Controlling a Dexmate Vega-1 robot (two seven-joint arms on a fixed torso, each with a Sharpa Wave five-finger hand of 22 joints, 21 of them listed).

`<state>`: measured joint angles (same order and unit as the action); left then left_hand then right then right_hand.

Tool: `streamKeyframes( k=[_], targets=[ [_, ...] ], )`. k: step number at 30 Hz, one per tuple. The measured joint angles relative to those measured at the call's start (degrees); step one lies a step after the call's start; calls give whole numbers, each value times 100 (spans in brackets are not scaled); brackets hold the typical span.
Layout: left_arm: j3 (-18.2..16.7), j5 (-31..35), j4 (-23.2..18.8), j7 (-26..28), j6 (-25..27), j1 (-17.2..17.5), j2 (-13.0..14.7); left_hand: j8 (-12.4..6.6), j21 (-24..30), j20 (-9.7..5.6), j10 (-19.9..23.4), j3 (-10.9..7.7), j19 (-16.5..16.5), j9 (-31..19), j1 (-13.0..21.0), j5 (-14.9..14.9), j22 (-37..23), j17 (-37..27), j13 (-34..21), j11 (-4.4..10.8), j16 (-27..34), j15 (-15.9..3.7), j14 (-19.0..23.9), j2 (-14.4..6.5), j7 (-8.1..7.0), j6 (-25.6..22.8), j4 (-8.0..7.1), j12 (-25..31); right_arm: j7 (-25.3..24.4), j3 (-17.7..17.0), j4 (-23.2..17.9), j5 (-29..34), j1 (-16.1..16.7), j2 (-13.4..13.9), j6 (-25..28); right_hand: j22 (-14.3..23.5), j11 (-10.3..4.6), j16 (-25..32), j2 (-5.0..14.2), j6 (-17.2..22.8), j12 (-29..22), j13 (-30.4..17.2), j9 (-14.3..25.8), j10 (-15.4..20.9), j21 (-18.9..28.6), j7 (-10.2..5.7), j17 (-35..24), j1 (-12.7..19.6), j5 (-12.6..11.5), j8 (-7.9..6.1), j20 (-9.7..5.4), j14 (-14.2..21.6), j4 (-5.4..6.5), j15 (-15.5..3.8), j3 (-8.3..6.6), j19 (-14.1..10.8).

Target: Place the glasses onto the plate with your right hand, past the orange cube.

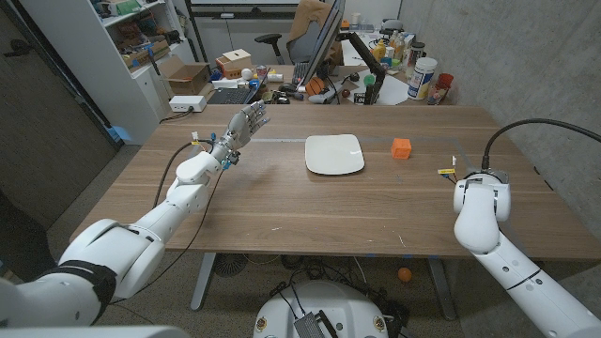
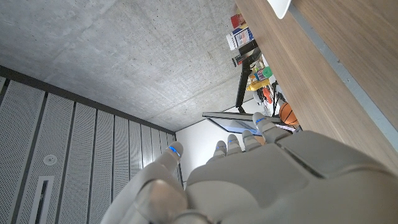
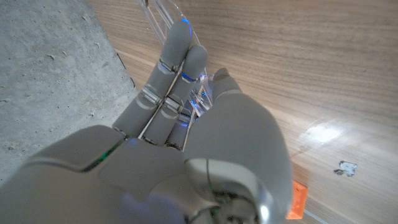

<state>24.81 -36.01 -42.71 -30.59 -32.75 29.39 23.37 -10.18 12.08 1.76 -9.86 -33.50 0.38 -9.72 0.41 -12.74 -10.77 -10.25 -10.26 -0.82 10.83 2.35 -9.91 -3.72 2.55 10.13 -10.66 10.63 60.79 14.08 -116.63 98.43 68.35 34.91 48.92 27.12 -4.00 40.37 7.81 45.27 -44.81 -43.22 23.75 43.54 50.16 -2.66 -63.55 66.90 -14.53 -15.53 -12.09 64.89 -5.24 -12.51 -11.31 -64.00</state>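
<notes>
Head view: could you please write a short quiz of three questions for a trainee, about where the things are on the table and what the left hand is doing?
1. True or false: the orange cube lies on the plate.
2. What does the left hand hold? A) the glasses B) nothing C) the cube
3. Fill in: by the robot's own sides, the cube lies to the ____ of the plate.
Key: 1 false; 2 B; 3 right.
</notes>
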Motion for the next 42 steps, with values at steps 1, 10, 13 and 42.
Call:
streamKeyframes(
  k=[1, 10, 13, 42],
  targets=[
    [-3, -8, 1, -12, -7, 0, -1, 0, 0, 0, 0, 0, 0, 0, 0, 0, 0, 0, 0, 0, 0, 0, 0, 0, 0, 0, 0, 0, -17, -29, -90, 22, 2, 5, -27, -4, 0, 0, 0, 0, 0, 0, 5, 0, 9, 0, 0, 0, 0, 0, 0, 0, 0, 0, 0, 0],
    [-17, -16, -57, -8, -13, 29, 7, 0, 0, 0, 0, 0, 0, 0, 0, 0, 0, 0, 0, 0, 0, 0, 0, 0, 0, 0, 0, 0, -104, -84, -205, 135, -6, 5, -203, -57, -3, -97, 0, 52, -5, 20, 32, 1, 54, -9, -28, 0, 5, 0, 1, 0, 25, 1, -25, -1],
    [-21, -16, -114, 13, -13, 59, 18, 0, 0, 0, 0, 0, 0, 0, 0, 0, 0, 0, 0, 0, 0, 0, 0, 0, 0, 0, 0, 0, -148, -111, -247, 139, -8, 2, -258, -83, -4, -100, 0, 61, -36, 25, 31, 3, 54, -1, -43, 1, 26, 0, 0, 0, 25, 1, -25, -1],
    [-55, -1, -1071, 441, 209, 553, 319, 0, 0, 0, 0, 0, 0, 0, 0, 0, 0, 0, 0, 0, 0, 0, 0, 0, 0, 0, 0, 0, -943, -399, -908, -528, 175, 387, -866, -242, 13, -333, -12, 216, -120, 95, 57, 25, 198, -49, -80, 12, 44, 1, 62, 35, 44, -6, 1, 102]
  ],
)
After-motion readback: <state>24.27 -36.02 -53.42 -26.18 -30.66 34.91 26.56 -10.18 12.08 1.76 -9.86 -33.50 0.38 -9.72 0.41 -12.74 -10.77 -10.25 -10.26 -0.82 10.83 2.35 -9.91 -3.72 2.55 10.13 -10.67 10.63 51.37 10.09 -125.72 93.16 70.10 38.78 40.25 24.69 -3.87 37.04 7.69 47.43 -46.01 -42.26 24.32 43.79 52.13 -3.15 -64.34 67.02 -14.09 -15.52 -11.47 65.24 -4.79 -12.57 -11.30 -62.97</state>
